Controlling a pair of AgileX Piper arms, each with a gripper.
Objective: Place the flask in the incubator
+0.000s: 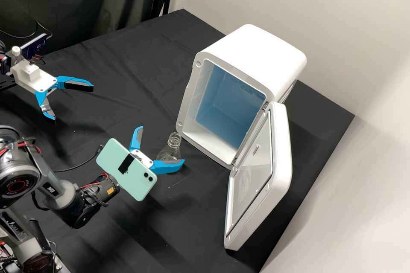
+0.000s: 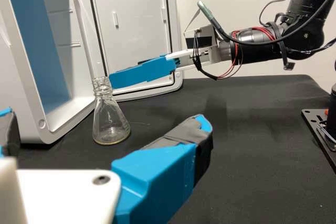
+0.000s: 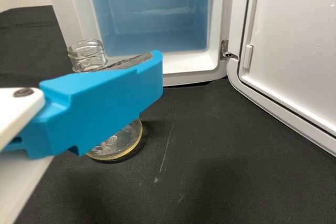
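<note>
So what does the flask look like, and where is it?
Find the big white incubator with its door open on the black bench. Just in front of its opening stands the flask. It is the only clear glass thing, cone-shaped with a narrow neck.

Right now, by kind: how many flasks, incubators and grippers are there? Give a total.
Glass conical flask: 1
White incubator, door open: 1
Grippers: 2 (left gripper, right gripper, blue fingers open on both)
Total: 4
</note>
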